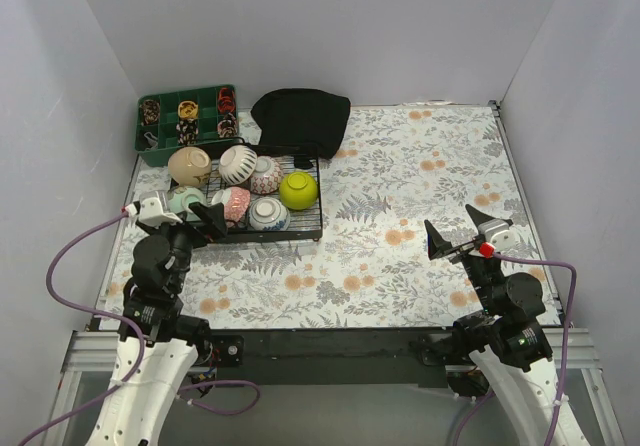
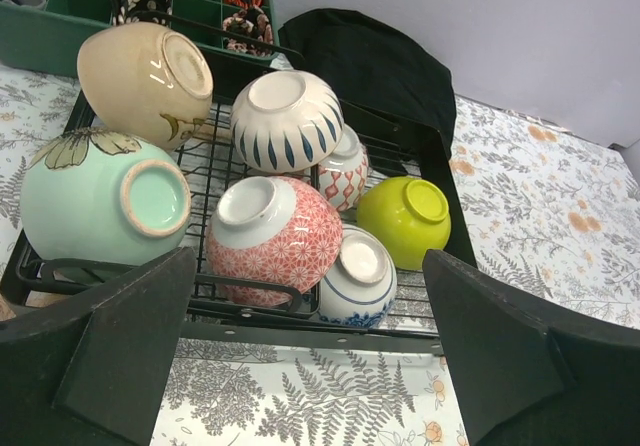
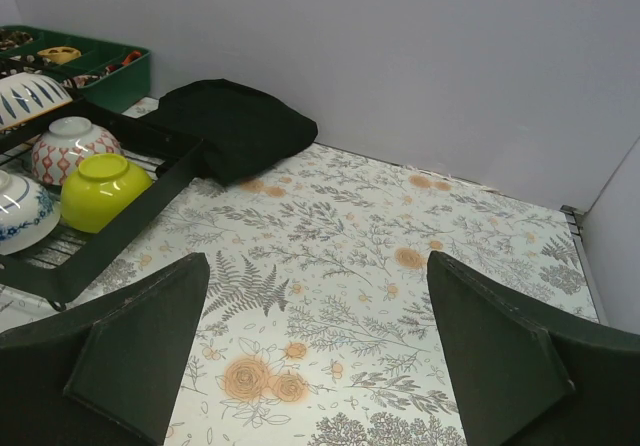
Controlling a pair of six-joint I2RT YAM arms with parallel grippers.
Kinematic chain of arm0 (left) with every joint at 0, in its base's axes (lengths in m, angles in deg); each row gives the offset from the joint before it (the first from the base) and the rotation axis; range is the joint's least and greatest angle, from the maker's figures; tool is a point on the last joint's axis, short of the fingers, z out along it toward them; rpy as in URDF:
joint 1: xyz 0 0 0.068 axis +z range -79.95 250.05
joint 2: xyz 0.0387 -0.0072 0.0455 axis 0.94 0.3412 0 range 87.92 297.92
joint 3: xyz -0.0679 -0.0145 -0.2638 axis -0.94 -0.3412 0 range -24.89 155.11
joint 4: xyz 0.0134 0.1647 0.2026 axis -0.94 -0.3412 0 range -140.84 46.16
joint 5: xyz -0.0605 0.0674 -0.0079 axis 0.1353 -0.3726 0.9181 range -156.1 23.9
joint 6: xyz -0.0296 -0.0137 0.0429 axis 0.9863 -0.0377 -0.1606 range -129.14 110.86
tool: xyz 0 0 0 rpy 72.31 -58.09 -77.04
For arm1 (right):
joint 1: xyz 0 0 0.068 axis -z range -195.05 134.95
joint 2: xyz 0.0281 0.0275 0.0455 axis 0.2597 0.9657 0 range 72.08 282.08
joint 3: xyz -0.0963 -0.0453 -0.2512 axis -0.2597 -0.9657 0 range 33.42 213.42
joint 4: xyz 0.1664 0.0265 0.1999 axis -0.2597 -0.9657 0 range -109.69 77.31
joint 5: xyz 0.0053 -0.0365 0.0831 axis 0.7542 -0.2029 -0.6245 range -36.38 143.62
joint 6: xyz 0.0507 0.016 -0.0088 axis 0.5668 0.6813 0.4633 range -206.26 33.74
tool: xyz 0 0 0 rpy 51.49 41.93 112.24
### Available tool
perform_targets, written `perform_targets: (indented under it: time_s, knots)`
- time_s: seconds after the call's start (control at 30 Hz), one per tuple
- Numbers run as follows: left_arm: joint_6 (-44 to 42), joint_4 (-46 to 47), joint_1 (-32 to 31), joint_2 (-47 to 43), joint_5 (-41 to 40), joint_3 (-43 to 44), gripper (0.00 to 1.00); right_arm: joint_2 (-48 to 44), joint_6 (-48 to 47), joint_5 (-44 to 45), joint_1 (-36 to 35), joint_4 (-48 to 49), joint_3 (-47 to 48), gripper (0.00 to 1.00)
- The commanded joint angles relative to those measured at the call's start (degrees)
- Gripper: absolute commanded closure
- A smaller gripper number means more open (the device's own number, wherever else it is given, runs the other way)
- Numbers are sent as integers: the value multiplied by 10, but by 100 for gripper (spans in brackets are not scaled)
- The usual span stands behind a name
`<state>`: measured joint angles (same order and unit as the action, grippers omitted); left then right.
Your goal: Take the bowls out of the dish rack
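The black wire dish rack [image 1: 300, 234] stands at the table's back left and holds several bowls upside down, some tilted: cream [image 1: 189, 166], white ribbed [image 1: 238, 164], red-patterned [image 1: 266, 176], lime-green [image 1: 298, 190], mint [image 1: 183, 202], pink floral [image 1: 233, 206] and blue-patterned [image 1: 268, 214]. My left gripper [image 1: 190, 216] is open and empty, just in front of the rack's near edge [image 2: 300, 331], facing the pink floral bowl [image 2: 275, 236] and the blue one [image 2: 357, 278]. My right gripper [image 1: 457, 228] is open and empty over the bare floral table at the right; the lime-green bowl [image 3: 103, 190] shows at its far left.
A green compartment tray [image 1: 187, 118] with small items sits behind the rack at the back left. A black cloth [image 1: 300, 118] lies behind the rack's right end. White walls close in the table on three sides.
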<state>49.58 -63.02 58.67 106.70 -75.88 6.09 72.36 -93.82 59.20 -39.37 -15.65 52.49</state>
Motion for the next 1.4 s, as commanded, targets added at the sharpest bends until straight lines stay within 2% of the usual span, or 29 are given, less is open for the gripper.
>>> perform_targets:
  time_s: [0.0,0.33,0.4,0.63,0.77,0.9,1.03,1.37]
  knots:
    - [-5,3,0,30,9,-4,2,-115,3,14,3,22,19,1]
    - [-38,-6,0,156,63,57,2,-115,5,16,2,23,8,1]
    - [-76,-21,0,193,78,84,2,-115,4,15,2,23,7,1]
    - [-123,-73,0,294,80,177,2,-115,3,15,1,23,5,1]
    - [-156,-132,-8,356,86,234,2,-115,3,15,-5,23,5,2]
    - [-174,-165,-35,416,60,273,2,-115,1,16,-7,24,5,2]
    - [-192,-186,-85,469,-28,292,2,-115,1,16,-8,23,4,1]
    - [-204,-196,-103,546,-82,322,2,-115,0,19,-8,23,4,1]
